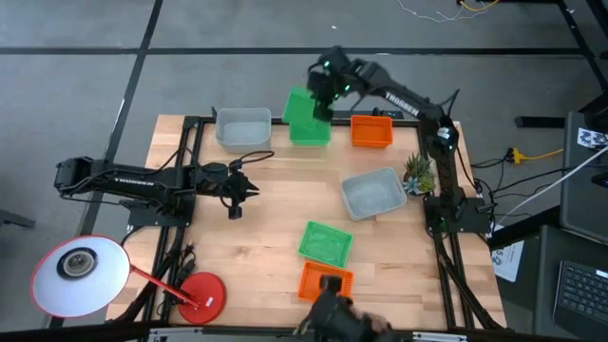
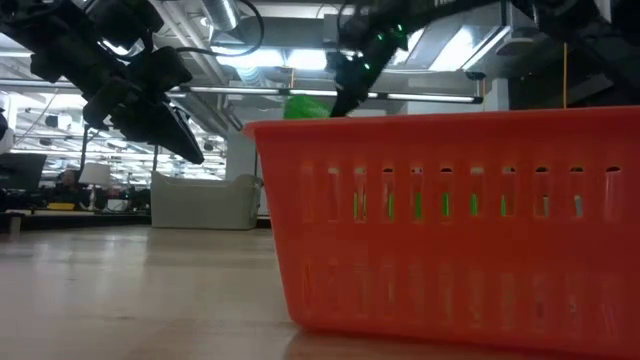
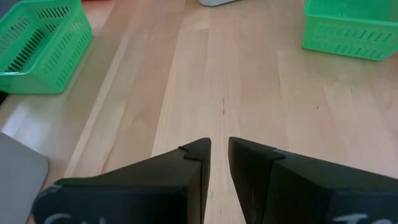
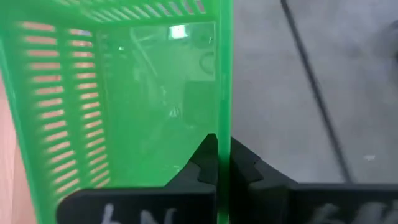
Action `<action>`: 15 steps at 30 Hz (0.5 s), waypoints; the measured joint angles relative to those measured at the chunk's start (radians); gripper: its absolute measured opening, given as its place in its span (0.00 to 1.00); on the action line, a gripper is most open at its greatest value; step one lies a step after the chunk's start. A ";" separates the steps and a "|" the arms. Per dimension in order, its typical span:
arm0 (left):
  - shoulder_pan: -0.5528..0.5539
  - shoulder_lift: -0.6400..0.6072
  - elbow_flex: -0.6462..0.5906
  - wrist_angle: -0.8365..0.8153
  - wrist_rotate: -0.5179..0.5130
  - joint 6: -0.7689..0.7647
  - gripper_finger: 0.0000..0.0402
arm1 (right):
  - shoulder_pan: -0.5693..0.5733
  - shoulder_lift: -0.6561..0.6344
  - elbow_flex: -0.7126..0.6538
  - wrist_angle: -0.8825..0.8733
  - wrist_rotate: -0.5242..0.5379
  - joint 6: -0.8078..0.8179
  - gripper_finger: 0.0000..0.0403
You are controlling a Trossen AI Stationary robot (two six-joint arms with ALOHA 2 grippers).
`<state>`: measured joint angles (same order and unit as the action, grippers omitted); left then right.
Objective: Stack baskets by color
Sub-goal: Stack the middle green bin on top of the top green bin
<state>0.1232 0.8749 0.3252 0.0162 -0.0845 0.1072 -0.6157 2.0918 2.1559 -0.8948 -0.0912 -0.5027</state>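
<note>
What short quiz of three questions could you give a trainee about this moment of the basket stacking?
1. True or false: the right gripper is shut on a green basket's wall.
2. Which basket stands nearest the potted plant? A) grey basket B) orange basket
3. Fill in: the left gripper hangs above bare ____ and holds nothing.

Key: 1 true; 2 A; 3 table.

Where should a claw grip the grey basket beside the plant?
Probably on a long side wall of the grey basket, from straight above: it sits upright and open-topped, turned at an angle, with its rim exposed. Avoid the end next to the potted plant.
</note>
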 joint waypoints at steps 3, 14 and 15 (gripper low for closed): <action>0.000 0.000 0.000 0.000 0.000 0.000 0.12 | -0.070 0.033 0.000 -0.021 -0.119 0.036 0.00; 0.000 0.000 0.000 0.000 0.000 0.000 0.12 | -0.109 0.157 -0.002 -0.050 -0.150 -0.035 0.00; 0.000 0.000 0.000 0.000 0.000 0.000 0.12 | -0.109 0.163 -0.002 -0.050 -0.149 -0.047 0.00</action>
<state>0.1232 0.8749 0.3252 0.0162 -0.0847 0.1074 -0.7242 2.2552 2.1536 -0.9449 -0.2398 -0.5496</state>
